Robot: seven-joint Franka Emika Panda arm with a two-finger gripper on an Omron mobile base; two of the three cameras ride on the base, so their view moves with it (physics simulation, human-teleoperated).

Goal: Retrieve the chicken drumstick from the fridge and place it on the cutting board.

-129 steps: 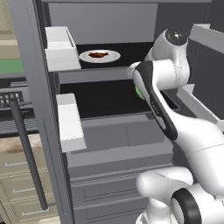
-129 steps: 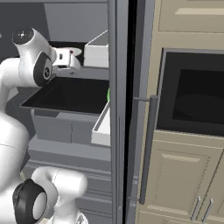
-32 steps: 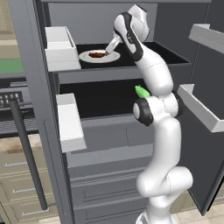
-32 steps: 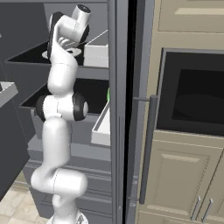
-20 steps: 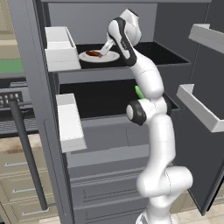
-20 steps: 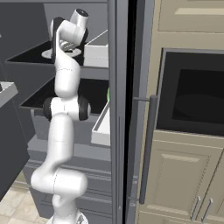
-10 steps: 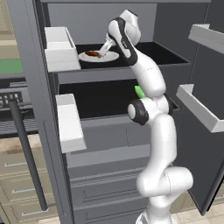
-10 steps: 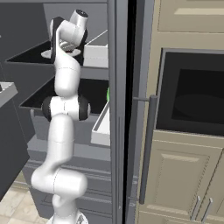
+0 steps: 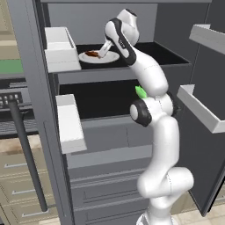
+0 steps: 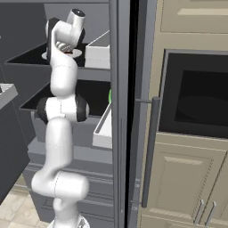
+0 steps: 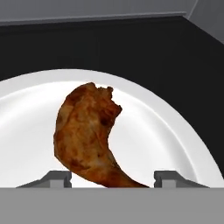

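The gripper (image 11: 113, 179) is reaching with wide jaws around the chicken drumstick (image 11: 89, 138) on the white plate (image 11: 166, 131); next comes squeezing.

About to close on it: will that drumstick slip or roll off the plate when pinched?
The chicken drumstick looks lumpy and tapered, so it may twist in the pincer. It lies flat on the white plate, so it probably won't roll. Its surface looks glossy, possibly slick.
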